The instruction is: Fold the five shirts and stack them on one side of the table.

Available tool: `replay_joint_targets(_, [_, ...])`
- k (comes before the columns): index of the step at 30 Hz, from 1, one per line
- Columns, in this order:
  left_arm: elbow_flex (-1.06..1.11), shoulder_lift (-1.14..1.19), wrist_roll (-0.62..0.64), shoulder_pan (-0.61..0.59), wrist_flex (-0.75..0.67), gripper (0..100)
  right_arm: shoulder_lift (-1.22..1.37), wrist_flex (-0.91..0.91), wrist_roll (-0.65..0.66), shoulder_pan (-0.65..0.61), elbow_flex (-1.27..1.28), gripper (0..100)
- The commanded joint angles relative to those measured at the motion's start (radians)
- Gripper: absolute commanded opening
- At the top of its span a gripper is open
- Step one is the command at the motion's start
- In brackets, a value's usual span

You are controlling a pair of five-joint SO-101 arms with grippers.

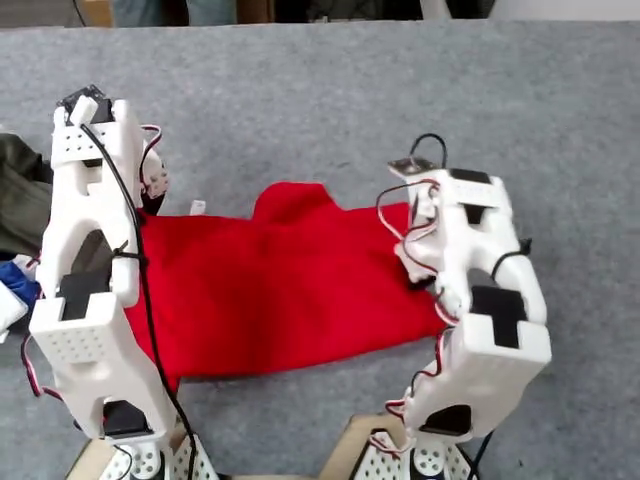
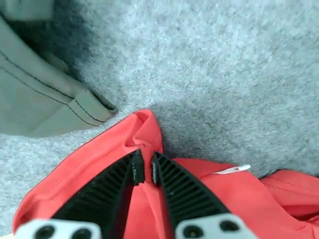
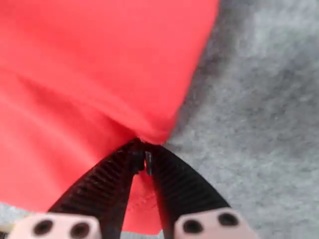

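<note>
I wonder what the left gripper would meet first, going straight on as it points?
The left gripper is shut on a fold of the red shirt; just past it, likely the grey table cover, though depth is unclear.

No print, number or sign can be read in any view. The only label is a small white tag (image 2: 232,170) sewn on the red shirt (image 1: 280,290), at about ten o'clock on the cloth in the high view. It is too small to tell whether anything is printed on it.
</note>
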Motion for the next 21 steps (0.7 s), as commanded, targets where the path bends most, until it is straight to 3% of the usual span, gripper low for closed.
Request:
replay_joint_targets(1, [0.022,-0.055,-0.040,0.013,-0.006,3,-0.044,0.084,0.094,0.103,0.004,1.3])
replay_joint_targets(9, [0.099,-0.058,-0.098,0.045,-0.008,3,-0.151,0.250,0.470,0.339,0.068,1.3])
replay_joint_targets(14, [0.096,-0.063,-0.098,0.048,-0.006,3,-0.191,0.322,0.634,0.431,0.056,1.3])
replay_joint_targets(18, [0.104,-0.064,-0.100,0.047,-0.005,3,-0.231,0.325,0.652,0.476,-0.033,1.5])
replay_joint_targets(21, [0.104,-0.064,-0.100,0.048,-0.005,3,-0.232,0.350,0.540,0.394,-0.105,2.5])
